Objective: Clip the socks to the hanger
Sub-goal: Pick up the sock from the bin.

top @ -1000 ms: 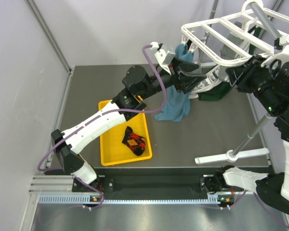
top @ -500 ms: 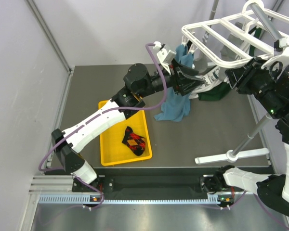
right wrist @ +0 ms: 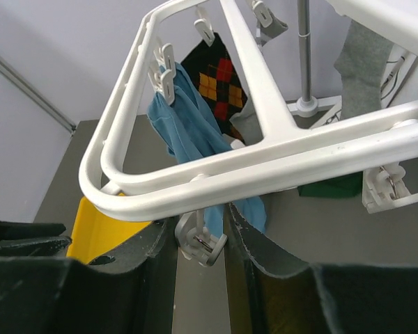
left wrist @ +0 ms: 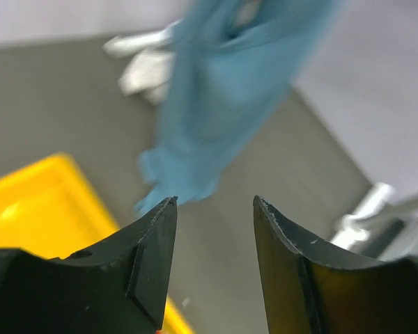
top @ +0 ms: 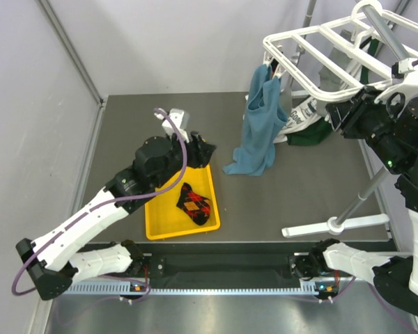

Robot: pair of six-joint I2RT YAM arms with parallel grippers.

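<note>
Pulling back from the hanger [top: 313, 38], the left gripper [top: 198, 149] is now hovering over the yellow tray [top: 153, 226], its fingers parted and holding nothing. Just below and behind them an argyle sock [top: 194, 204] is lying in the tray. Ahead, a blue cloth [left wrist: 216, 104] is dangling from the frame. The right gripper [right wrist: 202, 221] is straddling a rim clip [right wrist: 202, 242]; I cannot tell if it is pinching. Dropping too close to the tray wall is risking a snag, while room is lying open beyond the fingertips.
</note>
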